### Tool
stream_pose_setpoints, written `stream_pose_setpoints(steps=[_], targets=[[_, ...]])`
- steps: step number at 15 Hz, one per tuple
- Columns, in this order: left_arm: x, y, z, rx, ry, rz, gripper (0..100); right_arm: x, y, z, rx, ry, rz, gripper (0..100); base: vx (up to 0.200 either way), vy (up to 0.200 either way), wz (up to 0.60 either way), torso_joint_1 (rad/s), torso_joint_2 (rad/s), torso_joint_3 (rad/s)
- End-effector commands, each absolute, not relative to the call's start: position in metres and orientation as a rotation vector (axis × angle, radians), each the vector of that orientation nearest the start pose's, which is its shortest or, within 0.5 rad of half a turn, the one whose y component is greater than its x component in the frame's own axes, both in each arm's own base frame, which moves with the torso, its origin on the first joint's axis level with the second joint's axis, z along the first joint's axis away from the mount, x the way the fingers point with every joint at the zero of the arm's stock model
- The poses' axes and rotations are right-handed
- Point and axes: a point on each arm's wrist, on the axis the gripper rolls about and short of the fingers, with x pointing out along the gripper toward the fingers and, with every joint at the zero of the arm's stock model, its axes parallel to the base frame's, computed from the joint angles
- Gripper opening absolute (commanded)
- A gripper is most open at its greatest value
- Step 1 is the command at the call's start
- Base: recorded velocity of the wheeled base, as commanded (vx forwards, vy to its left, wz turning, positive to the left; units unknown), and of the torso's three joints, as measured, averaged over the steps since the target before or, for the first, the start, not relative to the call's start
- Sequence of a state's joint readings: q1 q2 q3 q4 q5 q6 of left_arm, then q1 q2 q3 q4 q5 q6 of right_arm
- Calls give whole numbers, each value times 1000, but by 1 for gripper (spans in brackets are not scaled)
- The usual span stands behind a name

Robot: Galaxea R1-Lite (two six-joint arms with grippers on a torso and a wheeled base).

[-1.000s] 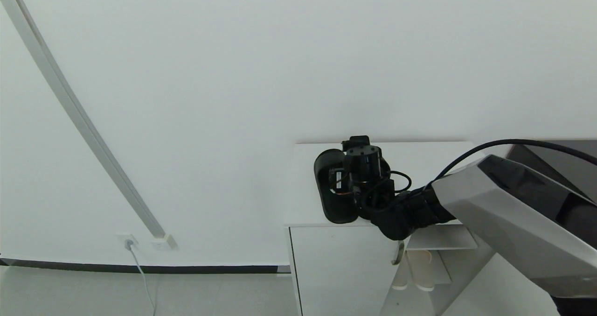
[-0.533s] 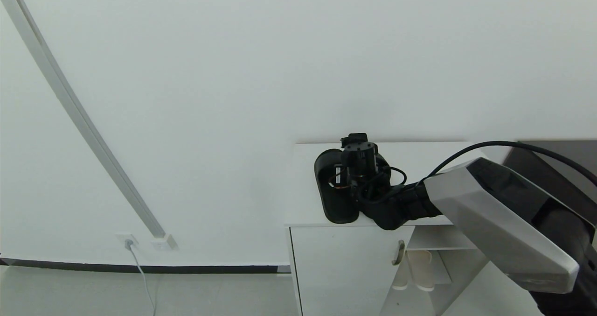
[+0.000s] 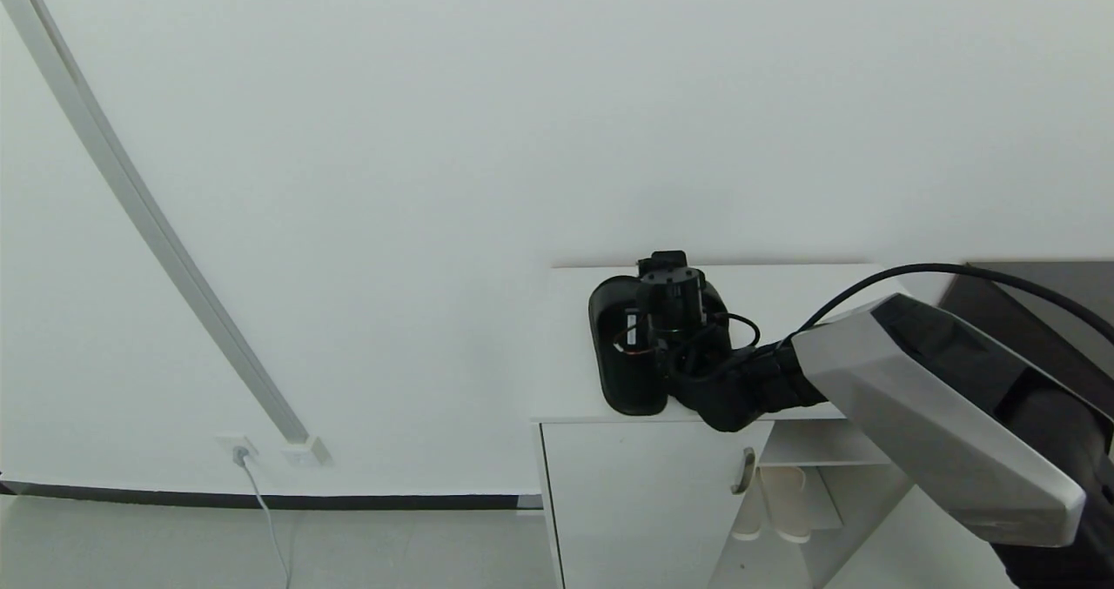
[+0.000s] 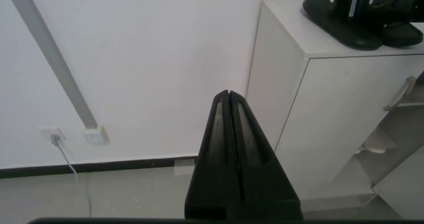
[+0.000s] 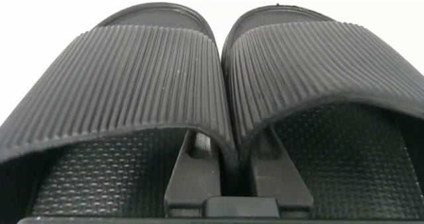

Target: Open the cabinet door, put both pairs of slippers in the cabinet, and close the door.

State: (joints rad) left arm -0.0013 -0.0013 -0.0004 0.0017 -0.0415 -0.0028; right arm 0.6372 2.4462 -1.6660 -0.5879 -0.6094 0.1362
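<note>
Looks to be on the second pair, judging by the white slippers point(image 3: 777, 504) standing inside the cabinet point(image 3: 635, 511) under its shelf point(image 3: 822, 444), on the open side. Has the right gripper point(image 5: 230, 151) pushed in under the straps of the black slippers point(image 3: 612, 387), one finger in each shoe, jaws drawn close on the two inner strap walls pinched between them; a firm hold, seemingly. Finds that black pair lying side by side on the cabinet top point(image 3: 809, 311), near its front edge, above the closed door half with the handle point(image 3: 742, 471). Holds the left gripper point(image 4: 228, 99) low, short of the cabinet and pointed at the wall point(image 3: 435, 137) beside it, jaws pressed flat together on nothing. Calls next for lifting the pair clear of the top, bringing it out and down past the closed half's edge, and sliding it in without knocking the white pair; then for closing up. Faces a plain white wall crossed by a slanting cable duct point(image 3: 139, 206) running down to a socket point(image 3: 237, 451), above a dark skirting point(image 3: 261, 500) and pale floor point(image 3: 174, 545).
</note>
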Motion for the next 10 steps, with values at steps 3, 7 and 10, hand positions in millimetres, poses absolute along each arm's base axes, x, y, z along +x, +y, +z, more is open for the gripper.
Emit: stream_pose_setpoints(steps=[3,7,10], targets=[[-23,-1,75,-6,2,-43,0,387,285,140,42,132,45,0,0,0,0,0,0,0],[-23,-1,75,-6,2,-43,0,330,271,168,35,142,116,0,0,0,0,0,0,0],[-23,-1,75,-6,2,-43,0,276,255,164,22,155,248,0,0,0,0,0,0,0]])
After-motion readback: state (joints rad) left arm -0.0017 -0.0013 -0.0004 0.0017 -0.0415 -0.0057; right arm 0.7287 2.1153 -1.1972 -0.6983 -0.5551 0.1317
